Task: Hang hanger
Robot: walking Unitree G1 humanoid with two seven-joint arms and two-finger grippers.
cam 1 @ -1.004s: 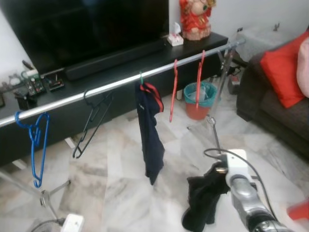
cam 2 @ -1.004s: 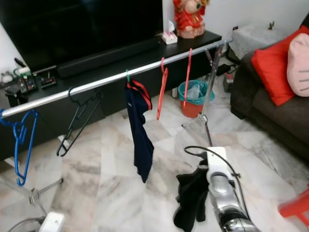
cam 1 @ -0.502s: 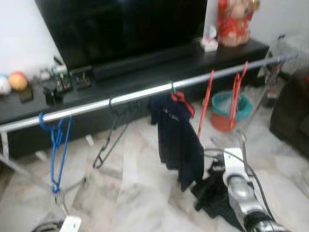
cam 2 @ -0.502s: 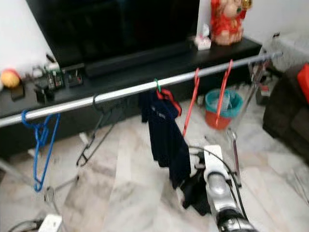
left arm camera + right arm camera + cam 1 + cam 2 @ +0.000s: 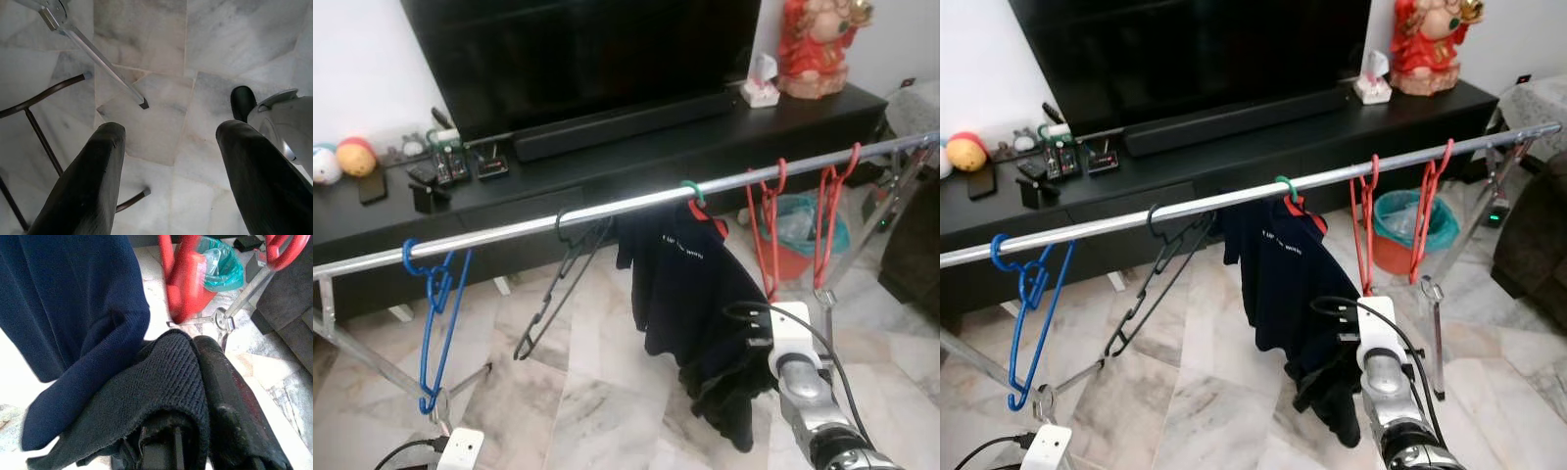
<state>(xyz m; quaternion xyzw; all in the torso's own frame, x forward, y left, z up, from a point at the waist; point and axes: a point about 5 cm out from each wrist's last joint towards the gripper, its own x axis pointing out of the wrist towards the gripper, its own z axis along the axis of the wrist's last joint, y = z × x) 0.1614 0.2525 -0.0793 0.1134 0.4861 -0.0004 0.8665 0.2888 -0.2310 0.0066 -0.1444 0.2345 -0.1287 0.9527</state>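
Right wrist view | right gripper point(image 5: 195, 431) clamps ribbed black knit garment point(image 5: 161, 396) | left gripper point(image 5: 171, 166) spread over marble.

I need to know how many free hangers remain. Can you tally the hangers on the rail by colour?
Blue hanger: 1
Black hanger: 1
Green hanger, carrying the navy shirt: 1
Red hangers: 2
Total: 5, of which 4 are bare.

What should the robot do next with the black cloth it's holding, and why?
Probably lift the right gripper toward the rail. It is shut on the black garment, which hangs low beside the navy shirt, well under the rail. The black hanger hangs bare, so raising the garment toward it seems the sensible step.
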